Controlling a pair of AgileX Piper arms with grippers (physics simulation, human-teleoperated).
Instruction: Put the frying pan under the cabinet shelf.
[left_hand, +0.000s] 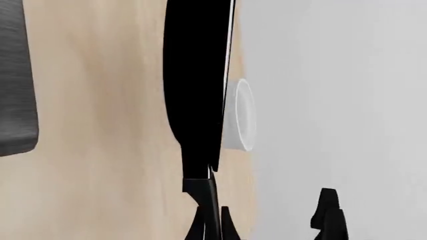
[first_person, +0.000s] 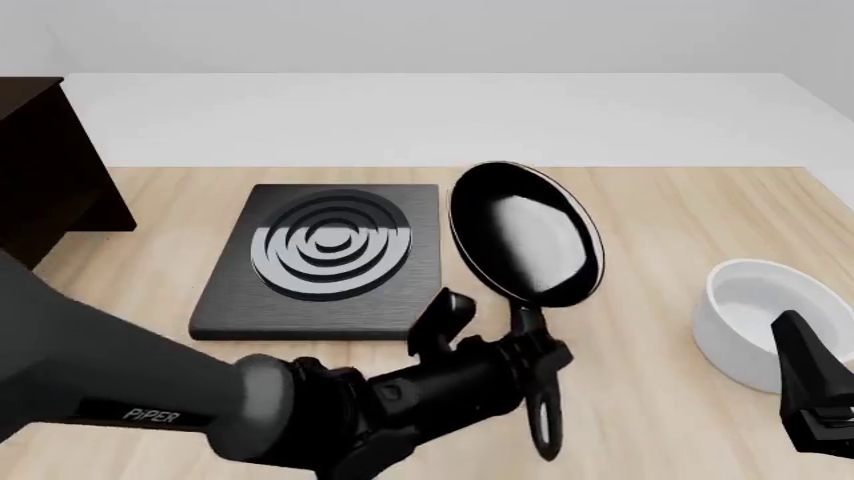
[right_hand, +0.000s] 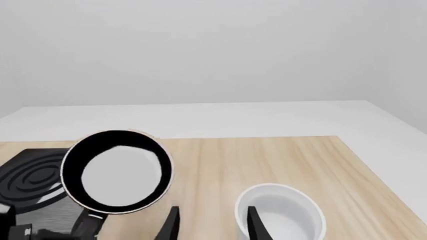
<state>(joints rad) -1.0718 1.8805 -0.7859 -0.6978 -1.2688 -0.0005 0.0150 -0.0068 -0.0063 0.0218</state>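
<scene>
Between the left gripper (first_person: 531, 352) jaws, clamped on its handle, the frying pan (first_person: 525, 233) hangs tilted, stiff, likely top-heavy and slick; right gripper (right_hand: 210, 224) jaws stand open near the bowl (right_hand: 279, 214)

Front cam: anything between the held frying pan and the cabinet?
Yes. The black stove plate with grey rings lies on the table between the frying pan, held tilted by the left gripper, and the cabinet at far left.

Black frying pan (first_person: 527, 235) with pale grey base; seemingly plain white bowl (first_person: 758, 318).
</scene>
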